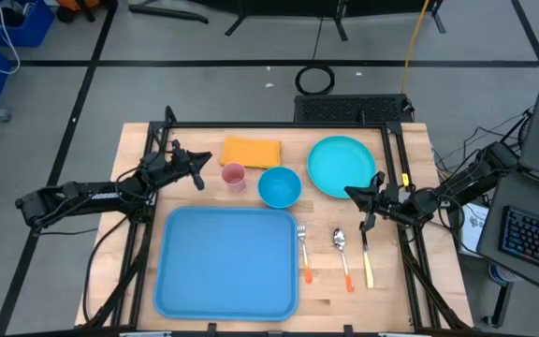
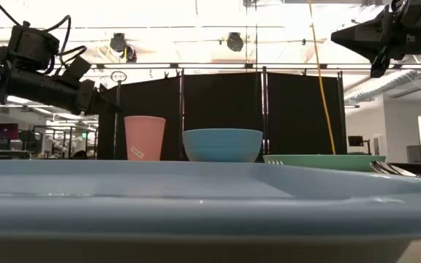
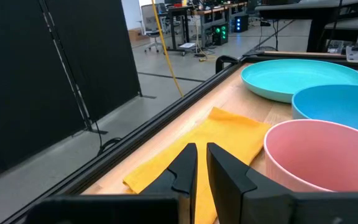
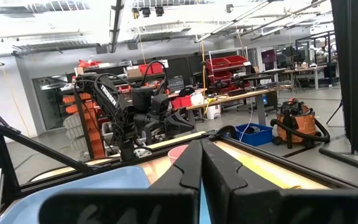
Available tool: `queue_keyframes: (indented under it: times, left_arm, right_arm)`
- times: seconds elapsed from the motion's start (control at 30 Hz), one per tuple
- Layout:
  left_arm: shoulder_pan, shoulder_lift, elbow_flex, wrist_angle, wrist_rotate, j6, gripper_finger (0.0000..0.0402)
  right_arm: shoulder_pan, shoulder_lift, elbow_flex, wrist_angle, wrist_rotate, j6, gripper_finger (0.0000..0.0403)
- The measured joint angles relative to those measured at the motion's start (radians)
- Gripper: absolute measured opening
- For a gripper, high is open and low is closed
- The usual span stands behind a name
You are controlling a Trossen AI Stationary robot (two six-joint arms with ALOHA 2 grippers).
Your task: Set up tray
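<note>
Tray: the large light-blue rectangular plastic tray [image 1: 226,261] lies in the lower centre of the high view, its floor bare, nothing loaded yet.
Tableware: a folded yellow cloth napkin [image 1: 251,151], a small pink plastic cup [image 1: 234,175], a blue round bowl [image 1: 279,186] and a round teal plate [image 1: 341,167] sit in a row above the tray, probably staged within reach for loading.
Cutlery: a fork [image 1: 303,251], a spoon [image 1: 342,258] and a knife [image 1: 367,259] lie parallel at the tray's right.
Left gripper [image 1: 197,172]: raised just left of the pink cup, fingers together, holding nothing.
Right gripper [image 1: 367,210]: raised above the knife's top, below the plate, fingers together, holding nothing.
Stage: judged as the start, with all 7 items outside the tray.
</note>
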Motion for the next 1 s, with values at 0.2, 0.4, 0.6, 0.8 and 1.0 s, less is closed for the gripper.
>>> queue_keyframes:
  times: [0.2, 0.4, 0.6, 0.8, 1.0]
  left_arm:
    - [0.0, 0.0, 0.0, 0.0, 0.0, 0.0, 0.0042]
    - [0.0, 0.0, 0.0, 0.0, 0.0, 0.0, 0.0042]
    - [0.0, 0.0, 0.0, 0.0, 0.0, 0.0, 0.0042]
    - [0.0, 0.0, 0.0, 0.0, 0.0, 0.0, 0.0042]
    - [0.0, 0.0, 0.0, 0.0, 0.0, 0.0, 0.0042]
  right_arm:
    - [0.0, 0.0, 0.0, 0.0, 0.0, 0.001, 0.0]
    - [0.0, 0.0, 0.0, 0.008, 0.0, -0.002, 0.0]
    - [0.0, 0.0, 0.0, 0.011, 0.0, 0.003, 0.0]
    - [-0.009, 0.0, 0.0, 0.095, -0.015, 0.064, 0.0]
    - [-0.008, 0.0, 0.0, 0.13, -0.029, 0.064, 0.0]
